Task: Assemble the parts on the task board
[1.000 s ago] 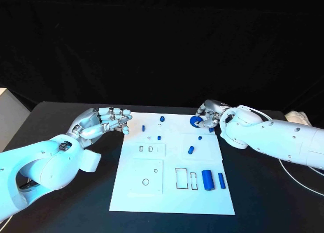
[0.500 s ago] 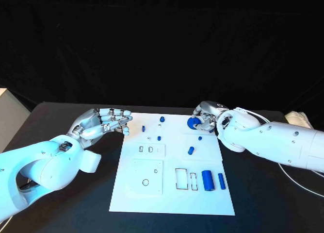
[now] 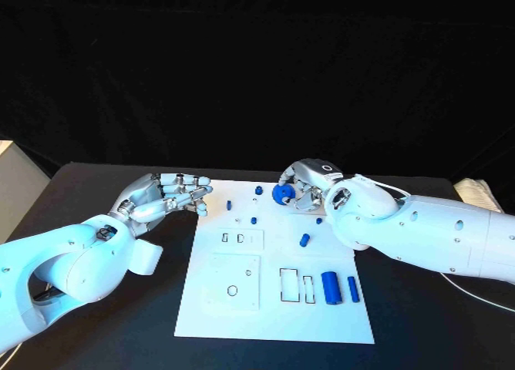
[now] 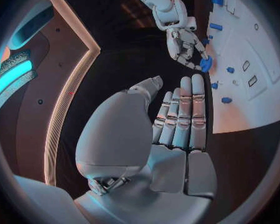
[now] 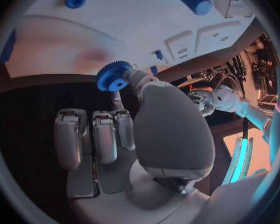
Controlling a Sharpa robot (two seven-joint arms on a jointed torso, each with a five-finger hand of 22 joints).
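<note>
Head view: right hand pinches blue gear above task board.

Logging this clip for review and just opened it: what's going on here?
The robot is assembling small blue parts on the white task board. Its right hand pinches a blue toothed gear above the board's far end. The left hand hovers empty beside the board's far left corner, fingers apart. Two blue cylinders lie near the board's front right, and several small blue pegs sit farther back.
</note>
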